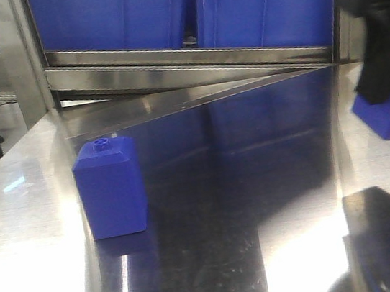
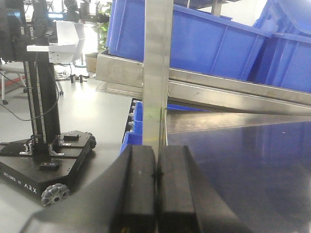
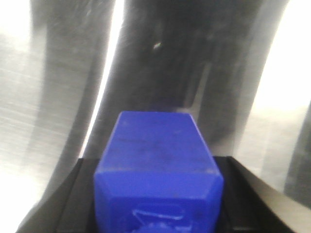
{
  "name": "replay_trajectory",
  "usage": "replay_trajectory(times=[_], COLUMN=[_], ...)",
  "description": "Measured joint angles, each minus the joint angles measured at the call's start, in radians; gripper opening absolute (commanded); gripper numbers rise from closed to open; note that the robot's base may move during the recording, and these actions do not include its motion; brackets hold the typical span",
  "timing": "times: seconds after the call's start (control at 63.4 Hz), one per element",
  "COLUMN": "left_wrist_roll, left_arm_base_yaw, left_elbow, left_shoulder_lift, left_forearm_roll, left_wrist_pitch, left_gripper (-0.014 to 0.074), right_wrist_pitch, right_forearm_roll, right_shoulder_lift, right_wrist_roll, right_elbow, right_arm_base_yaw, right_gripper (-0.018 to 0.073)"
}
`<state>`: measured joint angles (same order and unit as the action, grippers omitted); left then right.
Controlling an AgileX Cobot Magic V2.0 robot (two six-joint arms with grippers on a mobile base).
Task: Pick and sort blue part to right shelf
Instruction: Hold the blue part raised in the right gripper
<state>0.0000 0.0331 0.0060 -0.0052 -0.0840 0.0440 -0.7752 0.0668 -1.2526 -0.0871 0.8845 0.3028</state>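
The small bottle-shaped blue part (image 3: 156, 145) is in the right gripper (image 3: 156, 160), with the black fingers (image 3: 80, 194) clamped on either side of it. The right wrist view shows a plain rectangular blue plastic body with sloped shoulders at the near end. The neck and cap are mostly cut off by the frame edge, so there isn't much to say about them. In the front view the part sits at the far right edge and looks to be held clear of the shiny stainless-steel counter (image 1: 227, 221). It's lower than the bins and just right of the rack's right upright.

The stainless-steel right shelf (image 1: 190, 59) runs across the far side, with its flat front rail below two big open-top blue plastic bins (image 1: 118, 15) sitting side by side. A shorter blue block with a tiny round knob on top (image 1: 109, 191) stands upright on the left of the counter, well apart from the held part.

The left gripper (image 2: 155, 189) has its fingers pressed together on nothing and faces a steel upright post (image 2: 158, 73). Off to the left of that, a black wheeled robot base (image 2: 48, 160) sits on the floor.
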Motion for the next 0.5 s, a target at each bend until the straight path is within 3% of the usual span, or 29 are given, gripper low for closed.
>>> replay_trajectory(times=[0.126, 0.252, 0.505], left_wrist_roll=[0.0, 0.0, 0.0], left_arm_base_yaw=[0.0, 0.0, 0.0], left_elbow=[0.0, 0.0, 0.0], left_shoulder_lift=[0.0, 0.0, 0.0], left_forearm_roll=[0.0, 0.0, 0.0], left_wrist_pitch=[0.0, 0.0, 0.0], left_gripper=[0.0124, 0.0124, 0.0124], right_wrist_pitch=[0.112, 0.222, 0.517], right_forearm_roll=[0.02, 0.022, 0.024], right_shoulder_lift=[0.107, 0.205, 0.426], right_wrist_roll=[0.096, 0.117, 0.122], right_elbow=[-0.116, -0.204, -0.376], right_arm_base_yaw=[-0.101, -0.173, -0.212], right_gripper=[0.0359, 0.0359, 0.0359])
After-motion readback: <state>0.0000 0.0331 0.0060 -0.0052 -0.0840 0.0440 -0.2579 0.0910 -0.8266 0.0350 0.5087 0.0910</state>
